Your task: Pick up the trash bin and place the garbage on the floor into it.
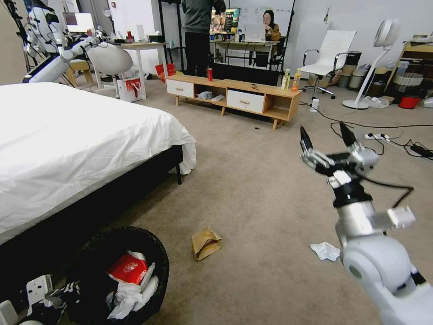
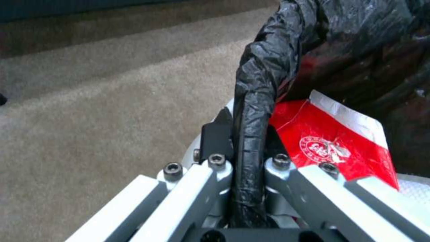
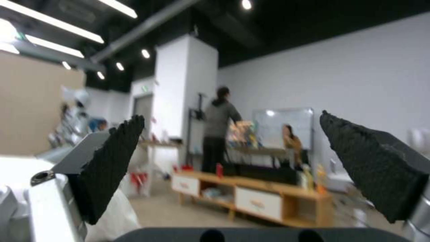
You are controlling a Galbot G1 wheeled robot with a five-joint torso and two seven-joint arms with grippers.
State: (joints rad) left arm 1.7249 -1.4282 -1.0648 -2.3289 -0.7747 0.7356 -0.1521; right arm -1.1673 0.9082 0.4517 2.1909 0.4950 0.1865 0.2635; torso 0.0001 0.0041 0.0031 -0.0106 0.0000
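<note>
The left gripper (image 2: 248, 134) is pinching the trash bin (image 1: 149, 253) rim, carrying it low; the right gripper (image 1: 325, 137), spread empty, is raised high, pointing forward into the room

bed (image 1: 67, 144) left | trash bin (image 1: 153, 253) before it | paper bag (image 1: 206, 243) right of bin

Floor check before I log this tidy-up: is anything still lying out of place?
Yes. A crumpled brown paper bag and a white tissue lie loose on the carpet, apart from the trash bin, which already holds a red packet.
</note>
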